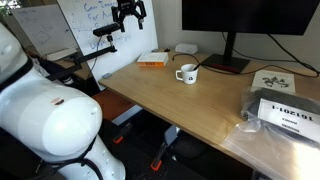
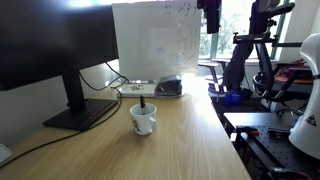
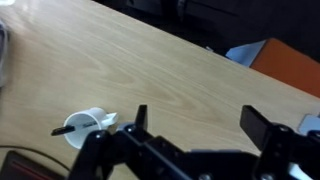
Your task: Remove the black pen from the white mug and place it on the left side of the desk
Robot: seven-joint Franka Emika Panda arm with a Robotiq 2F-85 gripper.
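The white mug (image 1: 187,74) stands on the tan desk (image 1: 170,115), in front of the monitor's foot. The black pen (image 2: 141,104) sticks out of the mug (image 2: 143,121). In the wrist view the mug (image 3: 88,124) lies at the lower left with the pen (image 3: 66,130) pointing out to the left. My gripper (image 3: 198,115) is open with nothing between its fingers. It hangs high above the desk (image 3: 150,60), well away from the mug. In both exterior views the gripper (image 1: 128,12) (image 2: 210,14) shows near the top edge.
A black monitor (image 1: 235,28) stands behind the mug. A flat orange and white box (image 1: 152,59) lies at the desk's far end near a whiteboard (image 2: 160,40). A black bag with a white label (image 1: 285,110) sits at one end. Cables run by the monitor foot (image 2: 80,117).
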